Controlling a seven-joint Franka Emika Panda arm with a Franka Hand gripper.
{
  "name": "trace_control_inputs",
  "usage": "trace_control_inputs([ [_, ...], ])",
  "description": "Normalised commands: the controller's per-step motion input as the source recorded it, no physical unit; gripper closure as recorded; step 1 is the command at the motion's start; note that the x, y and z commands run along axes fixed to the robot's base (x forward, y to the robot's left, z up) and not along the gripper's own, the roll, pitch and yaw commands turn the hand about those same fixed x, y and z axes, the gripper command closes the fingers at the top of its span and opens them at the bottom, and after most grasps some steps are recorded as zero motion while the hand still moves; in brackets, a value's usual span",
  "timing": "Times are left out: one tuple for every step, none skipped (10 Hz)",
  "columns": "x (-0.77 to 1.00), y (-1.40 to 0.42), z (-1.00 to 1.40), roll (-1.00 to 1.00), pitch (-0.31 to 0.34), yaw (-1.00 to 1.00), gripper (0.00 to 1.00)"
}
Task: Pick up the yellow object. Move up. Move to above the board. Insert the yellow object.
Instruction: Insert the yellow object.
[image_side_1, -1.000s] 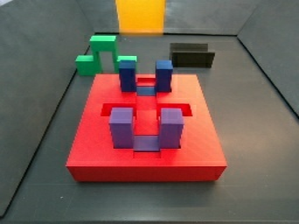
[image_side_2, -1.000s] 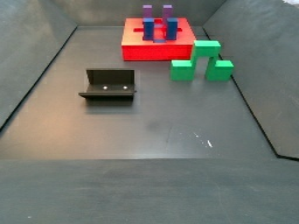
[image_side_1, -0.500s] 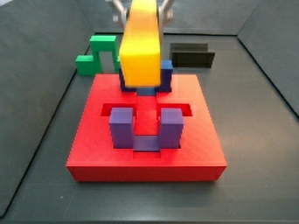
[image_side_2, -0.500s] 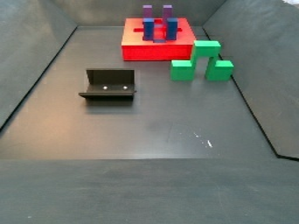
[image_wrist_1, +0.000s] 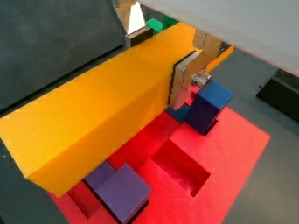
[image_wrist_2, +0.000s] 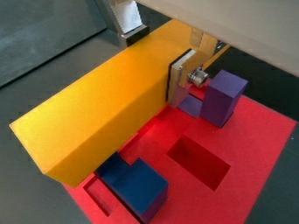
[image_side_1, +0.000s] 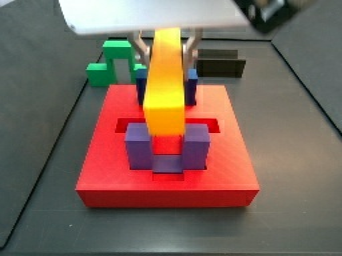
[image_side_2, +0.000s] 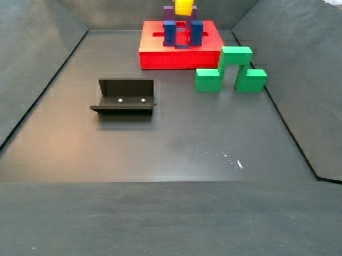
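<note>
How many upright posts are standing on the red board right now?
4: two purple posts at the board's near end, two blue posts at the far end, partly hidden by the yellow object in the gripper.

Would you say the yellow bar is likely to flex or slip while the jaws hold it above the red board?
The yellow bar looks straight and unbowed, so probably rigid. Its smooth faces might slip. The gripper above the board clamps it near its middle, but it could still pivot.

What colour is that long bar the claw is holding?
Yellow-orange; the bar shows best in a wrist view, clamped in the gripper above the red board.
</note>
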Motion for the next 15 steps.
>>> trace_control_inputs([
  [0.12, -0.13, -0.28, 0.21, 0.034, 0.00, 1.00],
  [0.00, 0.00, -0.21, 0.14, 0.010, 0.00, 1.00],
  [0.00, 0.00, -0.12, 0.11, 0.034, 0.00, 1.00],
  [0.00, 0.01, -0.13, 0.11, 0.034, 0.00, 1.00],
  [0.00, 0.01, -0.23, 0.06, 0.000, 0.01, 1.00],
  [0.19, 0.01, -0.17, 0.04, 0.010, 0.05, 1.00],
  [0.29, 0.02, -0.16, 0.06, 0.041, 0.08, 1.00],
  [0.18, 0.04, -0.18, 0.08, 0.039, 0.08, 1.00],
  [0.03, 0.03, -0.18, 0.10, 0.020, 0.10, 1.00],
  [0.00, 0.01, -0.21, 0.13, 0.006, 0.07, 1.00],
  [-0.07, 0.04, -0.17, 0.10, 0.007, 0.01, 1.00],
  [-0.16, 0.08, -0.05, 0.00, 0.000, 0.00, 1.00],
  [-0.26, 0.11, -0.03, 0.00, 0.000, 0.00, 1.00],
  [-0.21, 0.05, 0.00, 0.00, 0.000, 0.00, 1.00],
  [-0.01, 0.00, 0.00, 0.00, 0.000, 0.02, 1.00],
])
